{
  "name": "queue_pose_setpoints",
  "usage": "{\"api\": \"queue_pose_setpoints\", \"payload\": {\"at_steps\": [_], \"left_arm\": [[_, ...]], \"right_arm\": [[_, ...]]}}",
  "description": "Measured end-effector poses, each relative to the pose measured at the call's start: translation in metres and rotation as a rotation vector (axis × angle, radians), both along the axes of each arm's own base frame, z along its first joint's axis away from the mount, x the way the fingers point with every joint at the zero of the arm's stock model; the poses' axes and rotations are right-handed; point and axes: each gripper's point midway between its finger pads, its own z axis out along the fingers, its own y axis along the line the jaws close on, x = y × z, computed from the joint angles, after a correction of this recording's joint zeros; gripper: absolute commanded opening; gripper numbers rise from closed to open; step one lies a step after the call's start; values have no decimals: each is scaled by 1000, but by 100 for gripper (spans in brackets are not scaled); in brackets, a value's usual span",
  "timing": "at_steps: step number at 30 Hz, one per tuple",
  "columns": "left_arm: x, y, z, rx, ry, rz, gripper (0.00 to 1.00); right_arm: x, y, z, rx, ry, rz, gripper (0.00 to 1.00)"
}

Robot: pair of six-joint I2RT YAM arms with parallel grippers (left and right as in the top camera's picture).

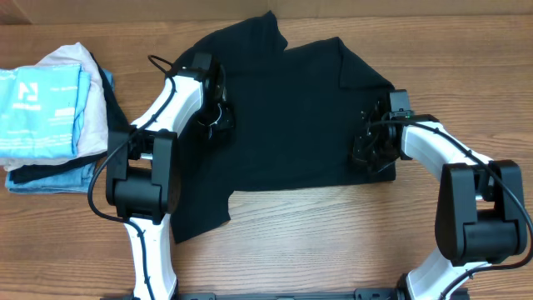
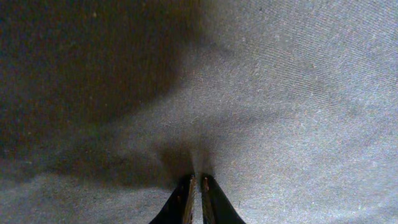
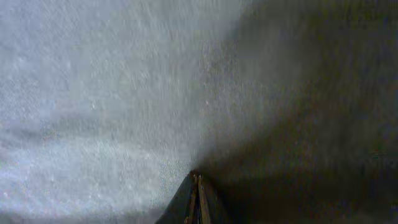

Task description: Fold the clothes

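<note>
A black shirt [image 1: 287,108] lies spread on the wooden table, with one sleeve hanging toward the front left. My left gripper [image 1: 218,118] rests on the shirt's left side. In the left wrist view its fingers [image 2: 196,182] are closed to a thin gap on a small pucker of the cloth [image 2: 280,93]. My right gripper [image 1: 367,150] sits on the shirt's right lower corner. In the right wrist view its fingers [image 3: 197,178] are pressed together against the fabric [image 3: 93,93]. The cloth fills both wrist views.
A stack of folded clothes [image 1: 50,108], light blue, pink and dark, sits at the table's left edge. Bare wooden table [image 1: 333,242] shows in front of the shirt.
</note>
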Motion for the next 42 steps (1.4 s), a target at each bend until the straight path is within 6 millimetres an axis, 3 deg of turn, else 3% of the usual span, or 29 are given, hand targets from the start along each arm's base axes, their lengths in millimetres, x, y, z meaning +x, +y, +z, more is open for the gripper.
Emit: {"api": "queue_pose_setpoints", "payload": {"at_steps": [8, 18, 20, 22, 23, 25, 29, 33, 36, 39, 41, 42], "left_arm": [[0, 0, 0, 0, 0, 0, 10], [0, 0, 0, 0, -1, 0, 10], [0, 0, 0, 0, -1, 0, 11], [0, 0, 0, -1, -1, 0, 13], [1, -1, 0, -3, -1, 0, 15], [0, -2, 0, -8, 0, -1, 17], [1, -4, 1, -20, -2, -1, 23], [1, -5, 1, -24, -2, -3, 24], [1, -5, 1, -25, -2, -3, 26], [1, -6, 2, -32, -2, -3, 43], [2, -12, 4, -47, -9, -13, 70], [3, -13, 4, -55, -10, -15, 75]], "right_arm": [[-38, -4, 1, -10, 165, -7, 4], [-83, -38, 10, -210, 388, -68, 4], [-82, -42, 12, -240, 394, -83, 6], [-71, -44, 29, -253, 390, -123, 33], [-61, -44, 37, -252, 367, -133, 38], [-43, -43, 47, -246, 318, -188, 38], [-19, -46, 39, -246, 239, -341, 38], [-28, -61, 37, -339, 264, -388, 29], [-52, -78, 40, -390, 359, -419, 35], [-62, -89, 43, -331, 415, -443, 38], [-59, -88, 45, -255, 413, -444, 43], [-58, -86, 45, -238, 410, -432, 48]]}}
